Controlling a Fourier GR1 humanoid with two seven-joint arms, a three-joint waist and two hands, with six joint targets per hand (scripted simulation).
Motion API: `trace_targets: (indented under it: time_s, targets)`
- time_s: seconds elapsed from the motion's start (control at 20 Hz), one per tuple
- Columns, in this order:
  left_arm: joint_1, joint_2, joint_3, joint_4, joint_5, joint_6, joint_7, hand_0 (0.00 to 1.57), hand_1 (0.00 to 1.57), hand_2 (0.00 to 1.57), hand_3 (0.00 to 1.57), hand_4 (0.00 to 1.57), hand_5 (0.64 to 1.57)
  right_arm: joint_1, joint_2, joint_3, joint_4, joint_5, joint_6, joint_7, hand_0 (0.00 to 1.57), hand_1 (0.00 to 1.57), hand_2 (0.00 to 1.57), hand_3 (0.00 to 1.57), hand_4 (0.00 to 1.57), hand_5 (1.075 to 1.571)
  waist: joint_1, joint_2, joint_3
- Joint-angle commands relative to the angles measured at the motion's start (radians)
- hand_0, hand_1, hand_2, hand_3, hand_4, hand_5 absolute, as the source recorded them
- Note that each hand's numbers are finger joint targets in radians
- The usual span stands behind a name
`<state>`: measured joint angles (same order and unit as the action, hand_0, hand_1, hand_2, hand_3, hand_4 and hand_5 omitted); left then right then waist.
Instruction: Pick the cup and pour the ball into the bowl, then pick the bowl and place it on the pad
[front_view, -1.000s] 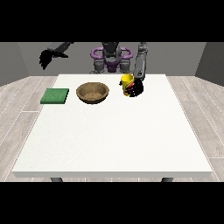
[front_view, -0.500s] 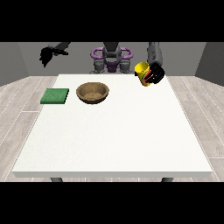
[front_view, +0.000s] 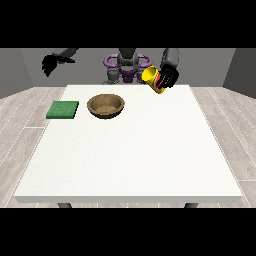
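- Hand at the view's right (front_view: 168, 76) grips the yellow cup (front_view: 152, 78), tilted, off the table (ball unseen); well right of the bowl (front_view: 105, 105)
- Risk: tipping further here would spill the ball outside it

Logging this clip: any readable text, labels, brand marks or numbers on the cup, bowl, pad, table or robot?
None can be read.
Yellow cup, held by the hand at the view's right: red patch on its side, no legible characters.
Brown bowl: no markings.
Green pad: plain.
White table: blank.
Robot torso: no lettering visible.
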<state>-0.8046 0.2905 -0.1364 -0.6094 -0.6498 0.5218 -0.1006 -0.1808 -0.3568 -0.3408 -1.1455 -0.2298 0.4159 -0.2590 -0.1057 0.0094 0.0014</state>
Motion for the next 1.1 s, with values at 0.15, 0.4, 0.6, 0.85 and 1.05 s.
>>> trace_targets:
  time_s: [0.15, 0.4, 0.6, 0.85, 1.05]
  targets:
    - [-0.053, -0.068, -0.148, 0.024, -0.234, 0.020, 0.218, 1.52, 1.52, 1.57, 1.57, 1.57, 1.211, -0.027, -0.039, -0.010, 0.036, -0.010, 0.021, 0.041, 0.00, 0.00, 0.00, 0.00, 0.00, 1.570, -0.001, -0.063, -0.0004]
    - [-0.134, -0.128, -0.316, 0.051, -0.464, -0.010, 0.376, 1.55, 1.55, 1.57, 1.57, 1.53, 1.298, 0.006, -0.002, 0.004, 0.096, 0.023, 0.004, -0.011, 0.00, 0.00, 0.00, 0.00, 0.00, 1.571, 0.013, -0.102, 0.0011]
    - [-0.190, -0.168, -0.425, 0.090, -0.589, -0.137, 0.421, 1.49, 1.49, 1.57, 1.57, 1.51, 1.316, -0.005, -0.038, -0.014, 0.119, 0.001, 0.045, -0.004, 0.00, 0.00, 0.00, 0.00, 0.00, 1.571, -0.019, -0.105, 0.0008]
    - [-0.275, -0.228, -0.562, 0.127, -0.751, -0.260, 0.462, 1.51, 1.51, 1.57, 1.57, 1.57, 1.042, -0.052, -0.033, 0.000, 0.136, 0.010, 0.047, -0.013, 0.00, 0.00, 0.00, 0.00, 0.00, 1.570, -0.023, -0.070, 0.0010]
    - [-0.282, -0.239, -0.675, 0.163, -0.890, -0.324, 0.494, 1.52, 1.52, 1.57, 1.57, 1.50, 1.232, -0.054, -0.055, -0.031, 0.169, -0.019, 0.076, -0.031, 0.00, 0.00, 0.00, 0.00, 0.00, 1.571, -0.016, -0.059, 0.0008]
